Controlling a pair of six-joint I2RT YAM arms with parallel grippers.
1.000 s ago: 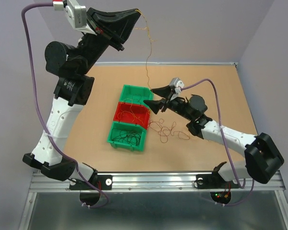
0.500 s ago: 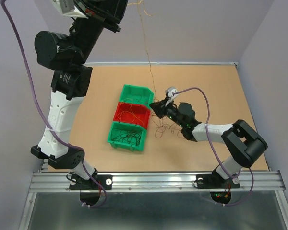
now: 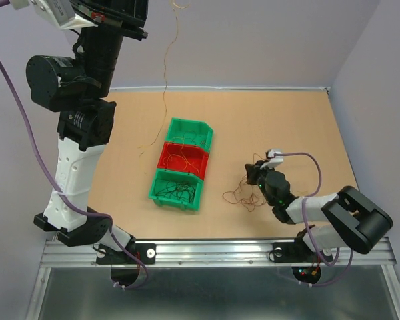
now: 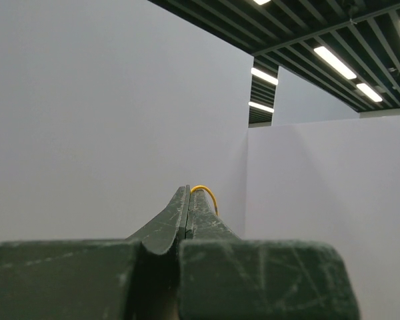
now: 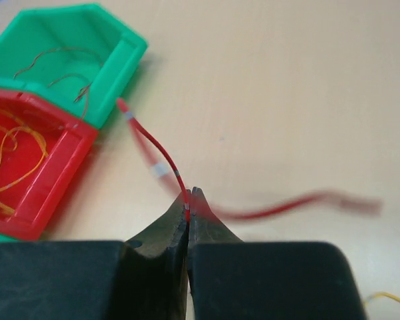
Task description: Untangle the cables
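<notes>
My left gripper [image 4: 188, 189] is raised high at the top left and is shut on an orange-yellow cable [image 4: 209, 194]. That cable [image 3: 165, 73] hangs down in a long thin strand, and its lower end trails over the table left of the bins. My right gripper [image 3: 251, 176] is low over the table at the near right, shut on a red cable [image 5: 155, 145] that runs out to both sides of its tips [image 5: 190, 193]. A small loose tangle of reddish cables [image 3: 242, 195] lies just beside it.
Three small bins stand in a row mid-table: a green bin [image 3: 191, 132] with thin brown strands, a red bin [image 3: 183, 159] with orange strands, and a nearer green bin [image 3: 178, 189] with dark strands. The purple arm leads loop beside both arms.
The right gripper has shut on the red cable and drawn back toward the near right. The left arm has swung higher and left, carrying the orange strand clear of the tangle.
</notes>
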